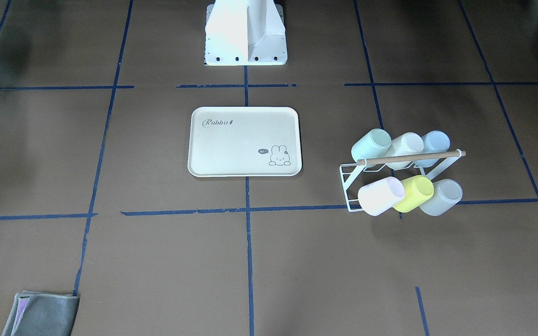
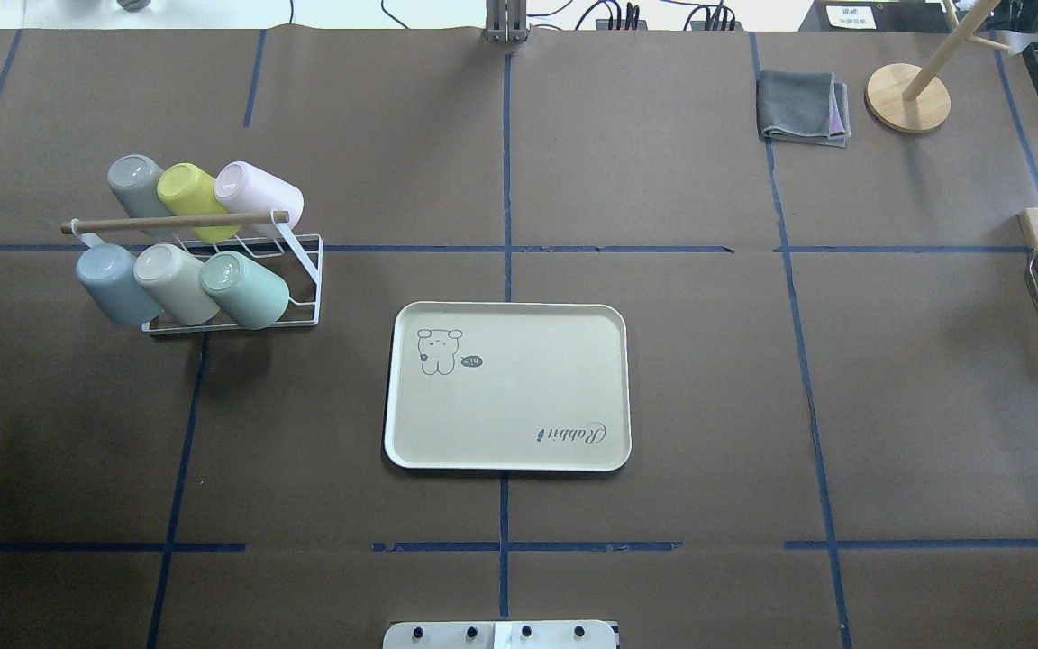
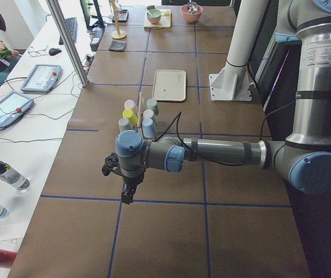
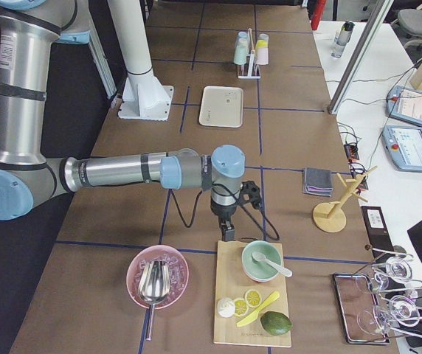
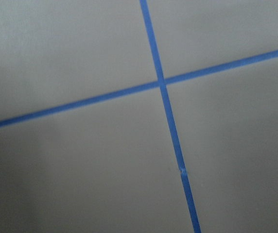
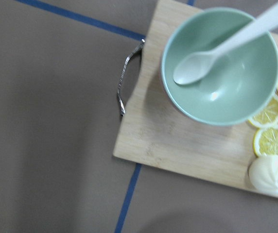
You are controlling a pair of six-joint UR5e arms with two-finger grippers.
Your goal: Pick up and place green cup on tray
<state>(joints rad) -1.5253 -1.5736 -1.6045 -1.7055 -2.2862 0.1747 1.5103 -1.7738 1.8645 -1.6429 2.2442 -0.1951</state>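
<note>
Six smooth plastic cups [image 2: 190,189] are held tipped on a white wire rack [image 2: 300,254] at the left. The green cup [image 2: 246,290] is kept in the row nearer the robot, at the end closest to the tray [image 2: 519,397], which is made flat with rounded corners. Whether the left gripper [image 3: 128,194] and right gripper [image 4: 228,232] are open cannot be told.

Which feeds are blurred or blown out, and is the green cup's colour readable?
Left wrist view: soft, only tape lines. Right wrist view: slightly blurred over the bowl. Front-facing view: robot base overexposed, green cup clearly mint. Overhead view: sharp, tray evenly lit.
</note>
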